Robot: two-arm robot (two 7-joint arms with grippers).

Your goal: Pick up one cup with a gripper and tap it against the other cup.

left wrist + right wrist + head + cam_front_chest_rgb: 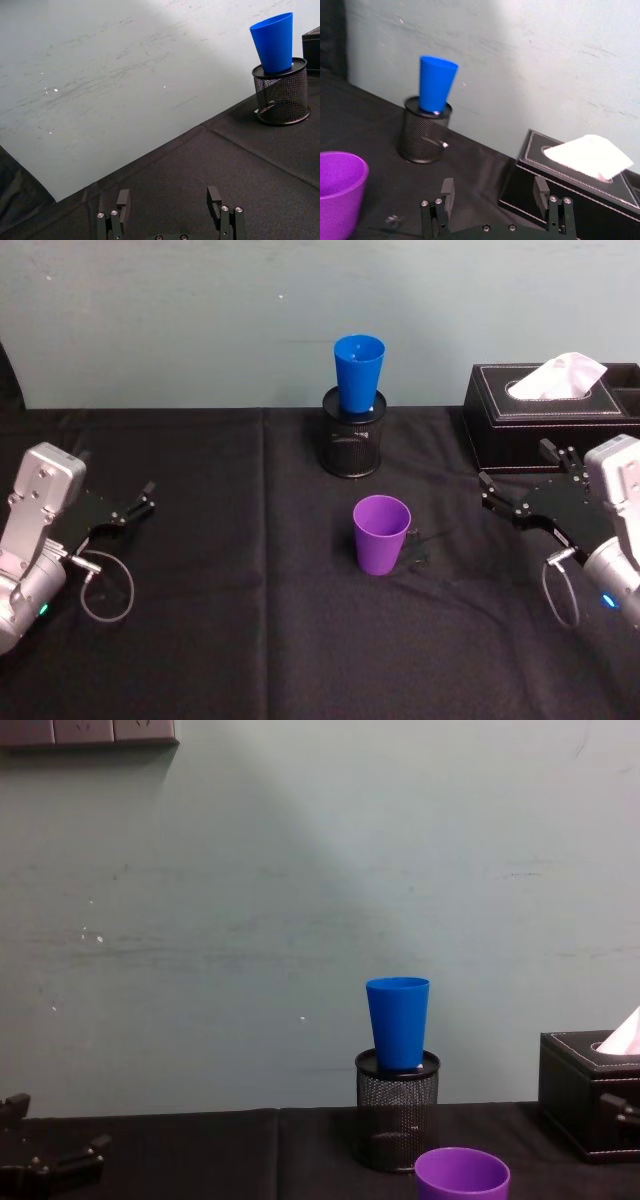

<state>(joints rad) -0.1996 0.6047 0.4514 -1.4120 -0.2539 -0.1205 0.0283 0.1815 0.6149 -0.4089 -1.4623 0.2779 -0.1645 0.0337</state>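
Seeing both arms sitting out at the sides of the desk (230,640), neither touching a cup. The left gripper (148,497) is hovering low on the left, its fingers (123,202) spread and grasping nothing. In its wrist view the frame edge is cutting off everything behind the fingertips. The right gripper (515,465) is hanging on the right, just in front of the tissue box (550,410), also spread wide with nothing between the fingers.

The purple cup (382,534) is standing upright, mouth up, near the middle of the desk, between the grippers and well apart from both. The chest view is cutting it off just below the rim, and the right wrist view is clipping it at the frame edge.

The blue cup (359,372) is sitting upright on top of the upturned black mesh pot (353,435), behind the purple cup and close to the wall (150,320). Its base is resting on the pot's closed top. The two cups are standing apart.

I'm noticing a small dark mark on the cloth just beside the purple cup on the robot's right; I can't tell if it's a crease or an object.

The tissue box is running off the right edge, with a white tissue (560,375) sticking out. In the chest view the grippers are barely poking in, dark on dark cloth, and hard to make out.
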